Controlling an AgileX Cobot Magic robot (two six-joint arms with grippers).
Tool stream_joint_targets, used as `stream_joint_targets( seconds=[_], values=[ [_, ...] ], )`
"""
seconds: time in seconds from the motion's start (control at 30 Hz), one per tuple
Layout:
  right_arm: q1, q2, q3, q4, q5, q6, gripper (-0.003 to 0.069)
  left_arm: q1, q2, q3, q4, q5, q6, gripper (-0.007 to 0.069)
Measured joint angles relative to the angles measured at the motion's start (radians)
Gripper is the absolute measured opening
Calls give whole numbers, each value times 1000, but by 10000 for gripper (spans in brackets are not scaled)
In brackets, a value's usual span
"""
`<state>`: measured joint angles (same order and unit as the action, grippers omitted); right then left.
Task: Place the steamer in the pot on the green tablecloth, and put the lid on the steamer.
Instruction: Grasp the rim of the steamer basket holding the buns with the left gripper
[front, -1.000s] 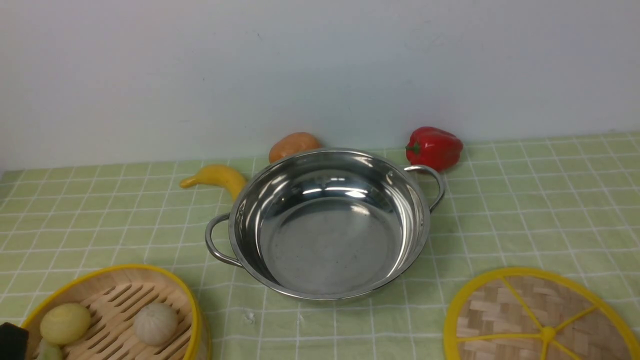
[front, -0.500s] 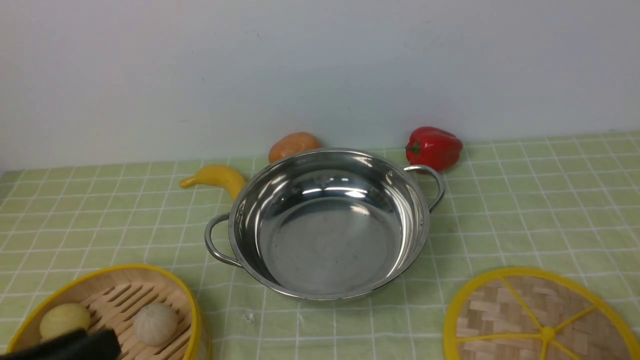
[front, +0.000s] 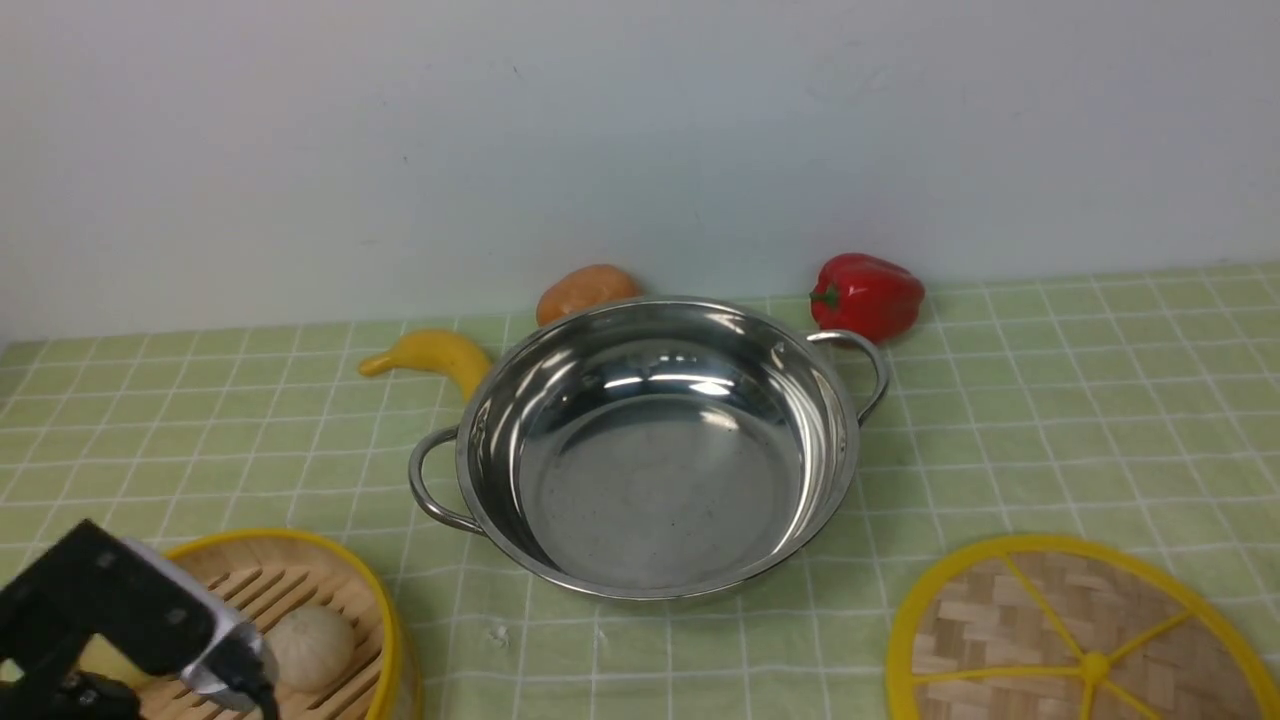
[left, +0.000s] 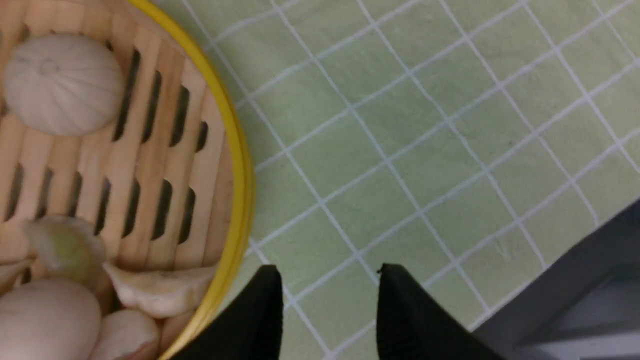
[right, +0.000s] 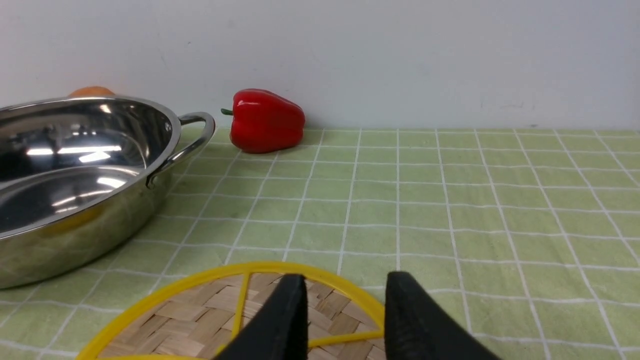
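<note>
The steel pot (front: 650, 450) stands empty mid-table on the green tablecloth (front: 1050, 400). At the near left sits the steamer (front: 335, 560), with buns and dumplings on its slatted floor (left: 150, 165). The lid (front: 1080, 640) lies flat at the near right. My left gripper (left: 327, 272) is open, its fingers over bare cloth just outside the steamer's yellow rim (left: 245, 165); its arm (front: 110, 610) covers the steamer's near-left part in the front view. In the right wrist view my right gripper (right: 345, 277) hangs open over the lid's far rim (right: 320, 272), holding nothing.
A yellow banana (front: 430, 355), an orange fruit (front: 585, 290) and a red pepper (front: 868, 295) lie behind the pot along the white wall. The pot's looped handles (front: 425, 490) stick out left and right. A dark table edge (left: 575, 295) runs near my left gripper.
My left arm has come up into the front view at the near left and now covers the yellowish bun in the steamer. Pot, lid and steamer have not moved.
</note>
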<state>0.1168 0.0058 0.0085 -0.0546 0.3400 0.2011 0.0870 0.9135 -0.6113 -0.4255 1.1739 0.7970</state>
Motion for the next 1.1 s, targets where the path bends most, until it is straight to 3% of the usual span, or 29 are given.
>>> stream_joint_targets(
  seconds=[0.1, 0.23, 0.37, 0.83, 0.9, 0.97, 1.0, 1.03, 1.07, 1.1],
  values=[
    [0, 0, 0, 0, 0, 0, 240, -100, 110, 0, 84, -21, -36, 316],
    [0, 0, 0, 0, 0, 0, 240, -239, 222, 0, 233, -84, -181, 377],
    [0, 0, 0, 0, 0, 0, 240, -312, 292, 0, 314, -203, -302, 398],
    [0, 0, 0, 0, 0, 1, 240, -333, 536, -1, 326, -423, -347, 395],
    [0, 0, 0, 0, 0, 1, 240, -333, 576, -2, 315, -416, -347, 327],
    [0, 0, 0, 0, 0, 1, 240, -333, 580, -5, 317, -411, -348, 202],
    [0, 0, 0, 0, 0, 1, 240, -333, 580, -6, 317, -410, -348, 188],
    [0, 0, 0, 0, 0, 1, 240, -336, 580, -8, 312, -393, -349, 83],
    [0, 0, 0, 0, 0, 1, 240, -337, 581, -14, 315, -380, -348, 31],
    [0, 0, 0, 0, 0, 1, 240, -337, 582, -19, 325, -366, -347, 23]
  ],
)
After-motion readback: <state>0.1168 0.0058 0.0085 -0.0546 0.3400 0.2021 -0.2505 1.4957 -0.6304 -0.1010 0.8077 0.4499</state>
